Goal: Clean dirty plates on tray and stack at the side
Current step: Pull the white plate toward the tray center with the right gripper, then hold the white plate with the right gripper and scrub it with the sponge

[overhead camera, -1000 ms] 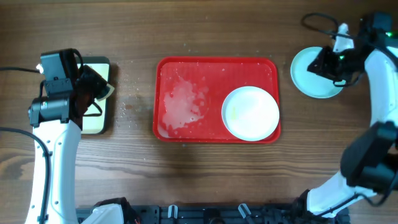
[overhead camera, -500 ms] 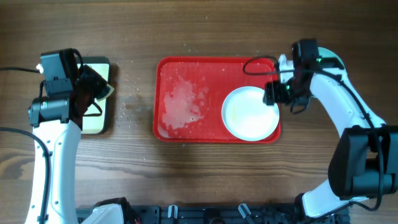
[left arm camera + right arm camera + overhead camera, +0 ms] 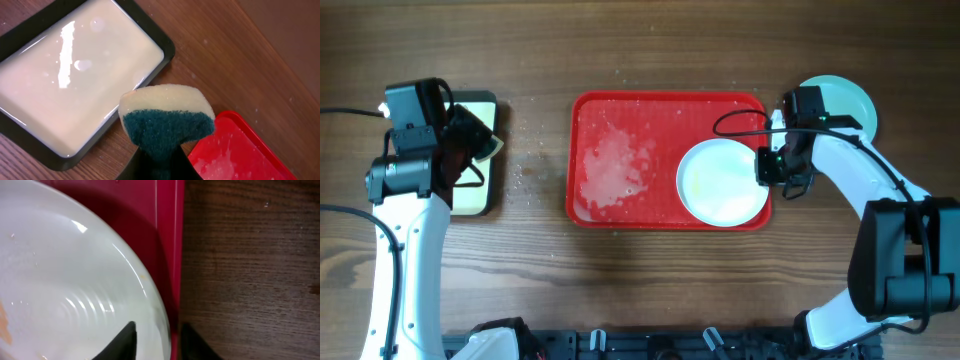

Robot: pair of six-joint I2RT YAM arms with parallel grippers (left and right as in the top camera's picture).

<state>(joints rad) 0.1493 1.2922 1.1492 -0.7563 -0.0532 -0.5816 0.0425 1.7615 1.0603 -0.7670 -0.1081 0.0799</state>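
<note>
The red tray (image 3: 620,105) lies mid-table with whitish smears on its left half. A white plate (image 3: 720,182) sits in its right end and fills the left half of the right wrist view (image 3: 65,280). A pale blue plate (image 3: 845,98) lies on the table right of the tray, partly hidden by my right arm; a second blue plate does not show. My right gripper (image 3: 768,168) is open, with one finger over the white plate's right rim and the other outside the tray's rim (image 3: 159,332). My left gripper (image 3: 480,145) is shut on a yellow-and-green sponge (image 3: 165,120).
A black-rimmed cream pan (image 3: 472,190) lies at the left under the sponge and shows in the left wrist view (image 3: 75,75). The tray's corner (image 3: 240,150) is to the pan's right. Crumbs speckle the wood between them.
My right gripper has moved from the blue plate at the right to the white plate's right edge and come lower. The left arm has not moved.
</note>
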